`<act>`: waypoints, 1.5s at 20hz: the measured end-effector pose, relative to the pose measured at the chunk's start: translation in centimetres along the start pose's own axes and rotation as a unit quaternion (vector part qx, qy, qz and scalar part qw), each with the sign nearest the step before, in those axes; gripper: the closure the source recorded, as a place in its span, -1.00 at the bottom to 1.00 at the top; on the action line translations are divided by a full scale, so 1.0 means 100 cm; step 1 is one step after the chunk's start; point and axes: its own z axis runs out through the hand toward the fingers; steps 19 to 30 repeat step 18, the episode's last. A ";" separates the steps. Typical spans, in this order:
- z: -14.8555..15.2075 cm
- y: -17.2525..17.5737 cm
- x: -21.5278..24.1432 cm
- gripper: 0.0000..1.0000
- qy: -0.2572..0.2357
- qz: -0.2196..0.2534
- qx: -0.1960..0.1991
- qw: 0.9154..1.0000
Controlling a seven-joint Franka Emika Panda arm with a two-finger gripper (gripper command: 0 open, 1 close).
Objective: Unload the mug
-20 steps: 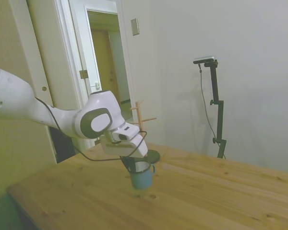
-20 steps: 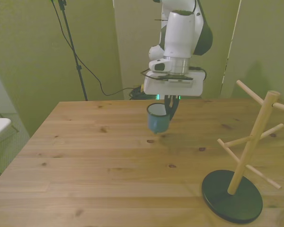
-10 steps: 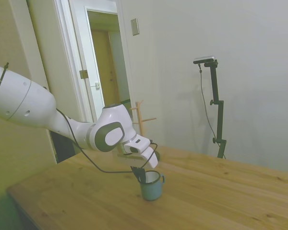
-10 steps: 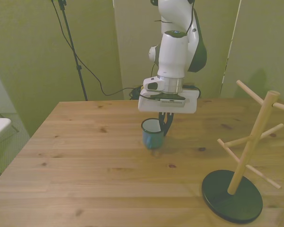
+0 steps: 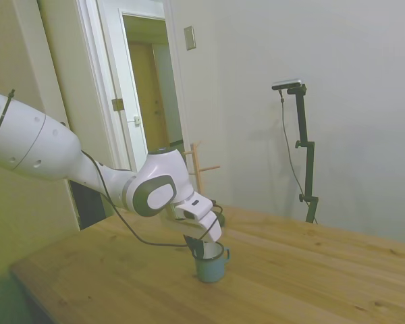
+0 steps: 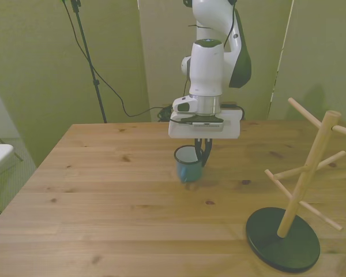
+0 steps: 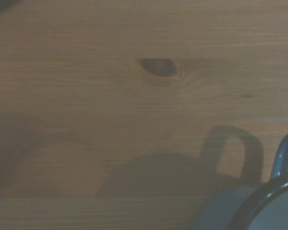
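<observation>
A white, glossy arm of rounded segments is seen, with a grey oval panel set into the joint housing. A thin black cable is looped beneath it. A flat white block carries slim dark fingers.

The side view stands off one edge of the desk, fairly far back and above desk height, facing across the wood toward a pale wall and an open doorway, with the arm entering from its left. The front view sits higher, across the desk, looking down its length at the arm, and shares with the side view the mug and the pegged wooden stand. The wrist view hangs very close over the boards, blurred, catching the mug rim and handle.
</observation>
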 end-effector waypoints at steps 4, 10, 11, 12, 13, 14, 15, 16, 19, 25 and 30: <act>-0.010 0.005 0.003 -1.00 0.001 0.001 -0.001 1.000; -0.061 0.014 0.003 -1.00 0.016 -0.011 -0.010 1.000; -0.073 0.013 0.001 -1.00 0.020 -0.013 -0.009 1.000; -0.085 0.010 -0.003 -1.00 0.021 -0.016 -0.006 1.000; -0.094 0.004 -0.010 -1.00 0.019 -0.022 -0.003 1.000; -0.100 -0.005 -0.020 -1.00 0.013 -0.027 0.002 1.000; -0.101 -0.017 -0.031 -1.00 0.004 -0.031 0.010 0.999; -0.101 -0.029 -0.043 -1.00 -0.005 -0.033 0.018 0.999; -0.094 -0.048 -0.063 -1.00 -0.024 -0.032 0.027 0.999; -0.094 -0.048 -0.063 -1.00 -0.024 -0.032 0.027 0.999; -0.094 -0.048 -0.063 -1.00 -0.024 -0.032 0.027 0.999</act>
